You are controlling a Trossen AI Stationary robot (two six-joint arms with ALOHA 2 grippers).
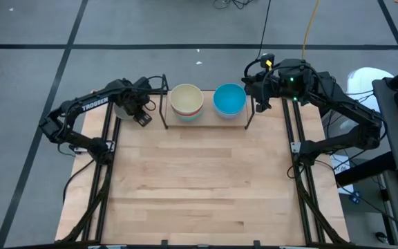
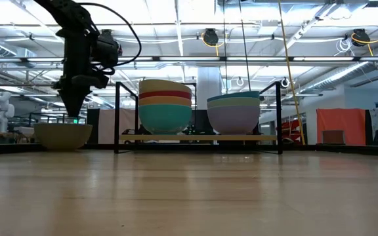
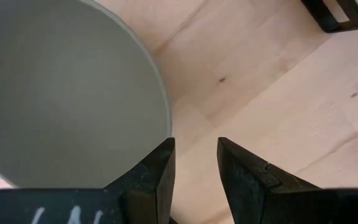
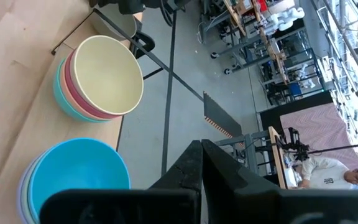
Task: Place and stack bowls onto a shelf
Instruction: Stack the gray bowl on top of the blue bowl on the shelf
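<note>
The shelf (image 1: 206, 119) stood at the far edge of the table (image 1: 199, 194) and carried two stacks of bowls side by side. The left stack (image 2: 165, 105) had a cream bowl (image 1: 186, 99) on top, with magenta, orange and cyan bowls nested under it. The right stack (image 2: 234, 111) had a blue bowl (image 1: 229, 98) on top, over a pale green and a lavender one.

An olive-grey bowl (image 2: 63, 135) sat on the table just left of the shelf, outside its side frame. The left hand (image 2: 72, 109) hung right above this bowl, pointing down. In the left wrist view its fingers (image 3: 153, 180) stood a little apart, with one over the bowl's rim (image 3: 157, 93) and the other outside it over bare wood; they gripped nothing.

The right hand (image 1: 258, 86) waited just past the right end of the shelf, high over the back of the table. In the right wrist view its fingers (image 4: 188, 168) were pressed together and empty, with both stacks showing beyond them.

A person in a white top (image 4: 328, 174) sat at a bench in the room behind.
</note>
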